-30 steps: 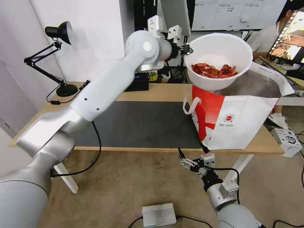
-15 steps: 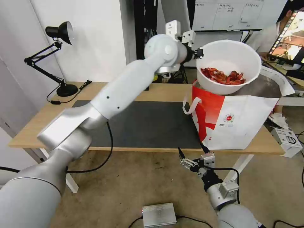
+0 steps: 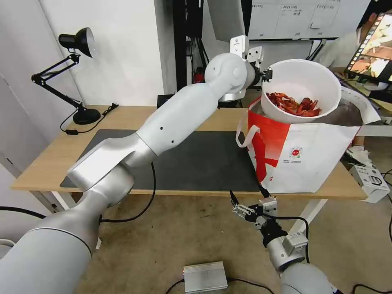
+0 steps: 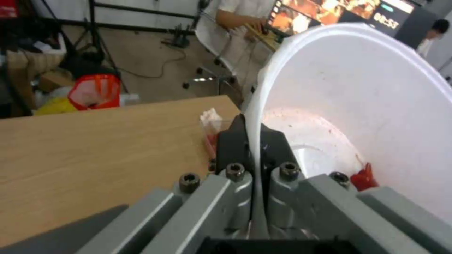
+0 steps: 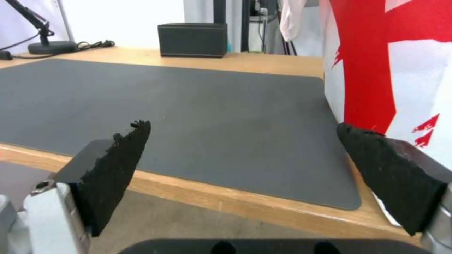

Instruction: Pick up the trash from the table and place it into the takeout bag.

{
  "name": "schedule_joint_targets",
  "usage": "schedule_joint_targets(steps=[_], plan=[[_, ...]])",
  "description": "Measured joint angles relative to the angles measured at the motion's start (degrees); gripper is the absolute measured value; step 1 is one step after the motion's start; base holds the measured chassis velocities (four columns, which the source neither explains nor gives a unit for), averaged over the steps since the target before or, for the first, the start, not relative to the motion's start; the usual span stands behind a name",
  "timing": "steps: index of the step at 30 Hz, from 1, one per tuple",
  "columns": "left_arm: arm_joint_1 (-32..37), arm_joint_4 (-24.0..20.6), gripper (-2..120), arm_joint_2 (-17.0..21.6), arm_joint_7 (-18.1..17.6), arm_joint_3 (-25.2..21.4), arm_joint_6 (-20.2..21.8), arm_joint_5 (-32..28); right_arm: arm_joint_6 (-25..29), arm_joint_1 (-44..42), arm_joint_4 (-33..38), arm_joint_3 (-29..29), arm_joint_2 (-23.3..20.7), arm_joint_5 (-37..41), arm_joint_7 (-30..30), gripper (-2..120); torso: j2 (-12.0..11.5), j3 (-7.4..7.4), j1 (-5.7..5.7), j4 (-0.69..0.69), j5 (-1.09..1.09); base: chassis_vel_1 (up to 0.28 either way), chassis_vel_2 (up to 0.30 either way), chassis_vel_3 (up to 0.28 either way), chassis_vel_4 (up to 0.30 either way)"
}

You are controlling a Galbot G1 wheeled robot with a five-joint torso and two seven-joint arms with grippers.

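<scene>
The left tool is clamped on the rim of the white bowl, one black pad inside the wall and one outside, as the left wrist view shows. The bowl is tilted, its opening facing the robot, and it sits in the open mouth of the takeout bag, its lower part below the bag's front edge. Red crayfish shells are heaped in the low side of the bowl. The red-and-white bag stands upright on the table at the 3 o'clock end of the dark grey mat, with a white loop handle hanging at its near corner.

The right tool is held just in front of the table's front edge, a little above the table top, at about 6 o'clock, its two black pads spread wide apart with nothing between them.

A black desk lamp stands at the table's 10 o'clock corner, and a black box rests near the far edge behind the mat.
</scene>
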Motion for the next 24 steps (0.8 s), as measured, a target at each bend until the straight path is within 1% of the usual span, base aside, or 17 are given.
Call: schedule_joint_targets(steps=[6,9,10,12,16,22,24], plan=[[0.2,0.3,0,0.2,0.8,0.6,-1.7,1.5,0.0,0.0,0.0,0.0,0.0,0.0,0.0,100,0.0,0.0,0.0,0.0,0.0,0.0,0.0,0.0,0.0],[0.7,-0.5,0,0.8,2.4,1.3,-3.2,3.0,0.0,0.0,0.0,0.0,0.0,0.0,0.0,100,0.0,0.0,0.0,0.0,0.0,0.0,0.0,0.0,0.0],[0.7,-0.5,0,0.8,2.4,1.3,-3.2,3.0,0.0,0.0,0.0,0.0,0.0,0.0,0.0,100,0.0,0.0,0.0,0.0,0.0,0.0,0.0,0.0,0.0],[1.1,-1.4,0,1.3,3.3,2.0,-4.7,3.8,0.0,0.0,0.0,0.0,0.0,0.0,0.0,100,0.0,0.0,0.0,0.0,-0.01,0.0,0.0,0.0,0.0],[1.4,-2.6,0,2.0,3.8,2.9,-5.5,4.5,0.0,0.0,0.0,0.0,0.0,0.0,0.0,100,0.0,0.0,-0.01,0.0,-0.01,0.0,0.0,0.0,0.0],[1.7,-3.7,0,3.2,4.5,3.7,-5.6,5.7,0.0,0.0,0.0,0.0,0.0,0.0,0.0,100,0.0,0.0,-0.01,0.0,-0.01,0.0,0.0,0.0,0.0],[1.8,-4.1,9,3.6,4.5,4.0,-5.7,6.0,0.0,0.0,0.0,0.0,0.0,0.0,0.0,100,0.0,0.0,-0.01,0.0,-0.01,0.0,0.0,0.0,0.0]])
